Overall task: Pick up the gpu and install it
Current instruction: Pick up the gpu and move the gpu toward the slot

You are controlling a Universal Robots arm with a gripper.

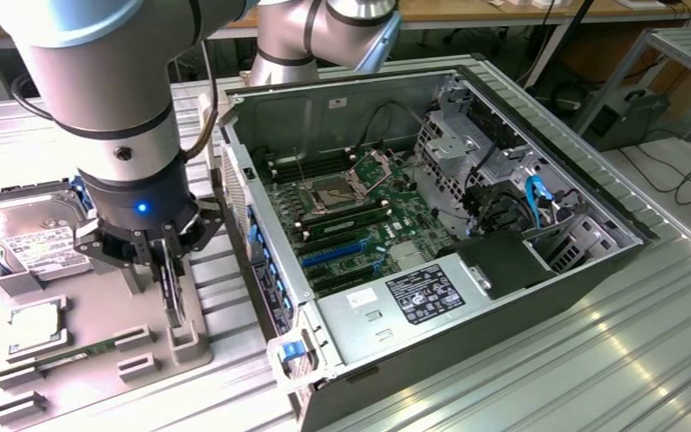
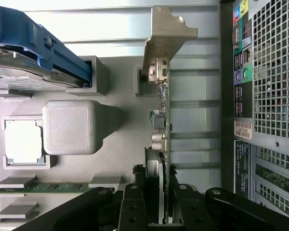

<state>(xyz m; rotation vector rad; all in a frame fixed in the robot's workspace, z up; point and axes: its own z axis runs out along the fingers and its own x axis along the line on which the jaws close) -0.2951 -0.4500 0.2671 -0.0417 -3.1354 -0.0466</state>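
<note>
The gpu [image 1: 174, 292] is a thin black card standing on edge over the grey fixture tray [image 1: 94, 301], on the exterior view's left beside the open computer case [image 1: 358, 99]. My gripper [image 1: 163, 265] comes down from above and is shut on the card's upper edge. The wrist view has the gpu [image 2: 162, 120] edge-on, with its pale metal bracket [image 2: 166, 36] at the far end. My gripper [image 2: 159, 207] has a black finger pressed on each face of the card. The card's low end sits at a small slotted holder [image 1: 184, 340]; whether it touches the holder I cannot tell.
Inside the case, the motherboard [image 1: 358, 216] carries blue slots [image 1: 331, 254] near the power supply [image 1: 424, 297]. The tray also holds a hard drive [image 1: 33, 236], a processor [image 1: 36, 324] and a green memory stick [image 1: 82, 351]. The case's rear panel [image 2: 269, 96] stands close beside the card.
</note>
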